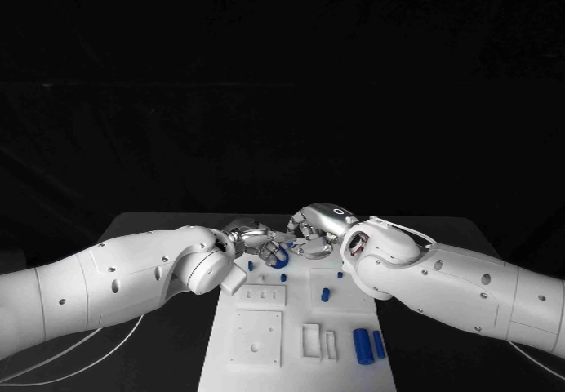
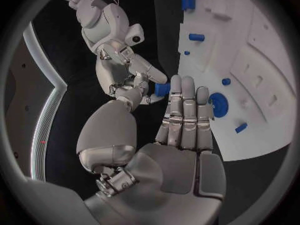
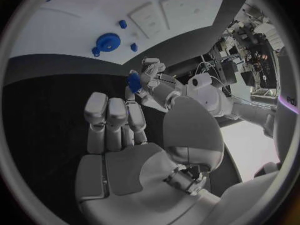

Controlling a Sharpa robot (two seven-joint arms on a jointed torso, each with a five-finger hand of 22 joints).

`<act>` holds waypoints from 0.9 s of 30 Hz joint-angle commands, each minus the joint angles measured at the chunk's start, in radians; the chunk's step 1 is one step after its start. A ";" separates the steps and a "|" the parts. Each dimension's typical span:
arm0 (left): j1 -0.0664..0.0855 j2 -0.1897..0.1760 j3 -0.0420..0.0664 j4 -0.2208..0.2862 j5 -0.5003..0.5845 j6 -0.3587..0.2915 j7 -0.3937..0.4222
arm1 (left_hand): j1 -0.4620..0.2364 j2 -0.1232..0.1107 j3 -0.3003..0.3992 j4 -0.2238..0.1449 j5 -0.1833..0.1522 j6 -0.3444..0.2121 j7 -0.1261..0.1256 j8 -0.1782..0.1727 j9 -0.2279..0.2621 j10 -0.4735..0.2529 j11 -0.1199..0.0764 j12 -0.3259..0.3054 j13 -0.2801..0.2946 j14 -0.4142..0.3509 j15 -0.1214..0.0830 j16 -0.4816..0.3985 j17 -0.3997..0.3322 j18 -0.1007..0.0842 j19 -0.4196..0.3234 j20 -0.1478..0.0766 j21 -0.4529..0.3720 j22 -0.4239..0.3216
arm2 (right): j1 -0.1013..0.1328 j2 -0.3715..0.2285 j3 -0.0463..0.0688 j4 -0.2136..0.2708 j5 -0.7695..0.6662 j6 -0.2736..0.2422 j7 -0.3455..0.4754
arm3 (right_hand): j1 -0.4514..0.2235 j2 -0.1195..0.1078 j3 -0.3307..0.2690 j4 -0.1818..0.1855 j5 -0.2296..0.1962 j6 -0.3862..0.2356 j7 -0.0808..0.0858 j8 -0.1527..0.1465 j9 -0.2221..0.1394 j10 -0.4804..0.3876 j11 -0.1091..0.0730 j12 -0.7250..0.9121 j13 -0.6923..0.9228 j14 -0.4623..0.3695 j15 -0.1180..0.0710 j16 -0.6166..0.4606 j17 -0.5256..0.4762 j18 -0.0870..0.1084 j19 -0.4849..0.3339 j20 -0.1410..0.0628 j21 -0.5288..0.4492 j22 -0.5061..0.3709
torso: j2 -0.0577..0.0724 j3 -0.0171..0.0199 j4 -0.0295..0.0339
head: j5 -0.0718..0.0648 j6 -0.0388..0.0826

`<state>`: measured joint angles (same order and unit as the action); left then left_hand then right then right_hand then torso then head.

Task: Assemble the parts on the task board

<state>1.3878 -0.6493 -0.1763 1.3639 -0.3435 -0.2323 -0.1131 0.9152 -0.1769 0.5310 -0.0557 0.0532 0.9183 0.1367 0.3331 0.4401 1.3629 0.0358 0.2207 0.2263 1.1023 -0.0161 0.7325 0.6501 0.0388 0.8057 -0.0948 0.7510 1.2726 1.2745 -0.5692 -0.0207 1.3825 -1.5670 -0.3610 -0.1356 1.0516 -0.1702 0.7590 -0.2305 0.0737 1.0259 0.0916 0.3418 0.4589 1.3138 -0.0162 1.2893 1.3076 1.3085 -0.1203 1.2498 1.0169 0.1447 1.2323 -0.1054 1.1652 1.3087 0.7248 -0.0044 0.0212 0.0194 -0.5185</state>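
Both hands are meeting above the task board (image 1: pixel 224 359) far end; left hand (image 1: pixel 253 238) is pinching a small blue part (image 3: pixel 134 80), right hand (image 1: pixel 316 229) fingers apart w/ nothing held; probably a hand-over step, next needing right to grip it.

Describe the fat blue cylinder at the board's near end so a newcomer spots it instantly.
Find the white task board on the black table, then its corner nearest the robot's right arm. Two blue pieces lie there side by side; the thick blue cylinder is the fatter one, toward the board's middle from the slim blue peg.
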 commanded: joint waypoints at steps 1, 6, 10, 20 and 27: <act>0.001 0.004 0.001 0.003 -0.008 0.027 0.002 | 0.007 0.016 -0.003 -0.007 -0.004 0.009 -0.005 0.007 0.002 -0.004 -0.003 -0.004 0.003 -0.002 0.000 0.000 -0.001 0.011 -0.009 -0.018 0.005 0.000 | 0.000 0.005 -0.002 0.000 -0.013 0.017 -0.003 | 0.003 -0.006 0.002 0.004 0.004 0.005 0.001 0.002 0.006 0.006 -0.003 0.000 0.111 0.003 -0.006 -0.004 0.001 0.117 0.003 -0.005 0.006 0.013 | 0.000 -0.0003 0.0006 | -0.001 0.000; 0.001 0.004 0.001 0.005 -0.010 0.033 0.005 | 0.023 0.039 -0.010 -0.022 -0.004 0.019 -0.009 0.012 0.004 -0.002 -0.005 -0.004 0.011 -0.002 0.000 0.002 -0.001 0.011 -0.011 -0.018 0.007 -0.001 | 0.000 0.014 -0.006 -0.005 -0.013 0.020 -0.002 | 0.002 -0.006 0.002 0.004 0.004 0.005 0.001 0.002 0.006 0.006 -0.003 0.000 0.111 0.003 -0.006 -0.004 0.001 0.117 0.003 -0.005 0.006 0.013 | 0.001 -0.0010 0.0002 | -0.002 -0.001; 0.001 0.003 0.001 0.006 -0.010 0.032 0.006 | 0.038 0.065 -0.012 -0.037 -0.003 0.029 -0.012 0.016 0.005 0.001 -0.008 -0.004 0.018 -0.002 -0.001 0.003 -0.002 0.011 -0.012 -0.019 0.009 -0.002 | 0.000 0.015 -0.009 -0.006 -0.013 0.024 -0.002 | 0.002 -0.007 0.002 0.005 0.004 0.005 0.001 0.002 0.006 0.006 -0.003 0.000 0.111 0.003 -0.006 -0.004 0.001 0.117 0.003 -0.006 0.006 0.013 | 0.000 -0.0009 0.0004 | -0.002 -0.001; 0.001 0.000 0.001 0.005 -0.010 0.030 0.008 | 0.071 0.152 -0.008 -0.083 -0.001 0.054 -0.021 0.023 0.003 0.014 -0.014 -0.003 0.037 0.000 -0.001 0.006 -0.005 0.007 -0.015 -0.019 0.013 -0.008 | 0.000 0.015 -0.017 -0.009 -0.011 0.029 -0.004 | 0.002 -0.008 0.002 0.005 0.004 0.005 0.001 0.001 0.006 0.004 -0.002 -0.002 0.110 0.003 -0.006 -0.004 0.002 0.117 0.003 -0.006 0.006 0.013 | 0.001 -0.0012 0.0001 | -0.001 -0.003; 0.001 -0.001 0.001 0.002 -0.016 0.034 0.003 | 0.086 0.164 0.029 -0.091 -0.003 0.077 -0.030 0.029 0.003 0.032 -0.022 0.001 0.050 0.005 -0.003 0.011 -0.005 0.006 -0.012 -0.020 0.017 -0.012 | 0.000 0.012 -0.018 -0.009 -0.012 0.026 -0.005 | 0.001 -0.008 0.002 0.006 0.004 0.004 0.001 0.001 0.006 0.004 -0.002 -0.002 0.110 0.003 -0.006 -0.004 0.002 0.117 0.003 -0.006 0.006 0.013 | 0.001 -0.0008 -0.0004 | -0.002 -0.004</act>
<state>1.3864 -0.6513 -0.1781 1.3642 -0.3534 -0.2179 -0.1225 0.9964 -0.0194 0.5567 -0.1465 0.0530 0.9901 0.1054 0.3572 0.4412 1.3870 0.0118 0.2207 0.2757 1.1023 -0.0161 0.7396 0.6452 0.0387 0.7950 -0.0913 0.7627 1.2622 1.2764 -0.5554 -0.0363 1.3763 -1.5675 -0.3545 -0.1348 1.0438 -0.1780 0.7589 -0.2305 0.0735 1.0256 0.0921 0.3364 0.4643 1.3138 -0.0163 1.2893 1.3076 1.3116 -0.1227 1.2499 1.0176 0.1460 1.2322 -0.1051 1.1653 1.3087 0.7253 -0.0053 0.0211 0.0178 -0.5222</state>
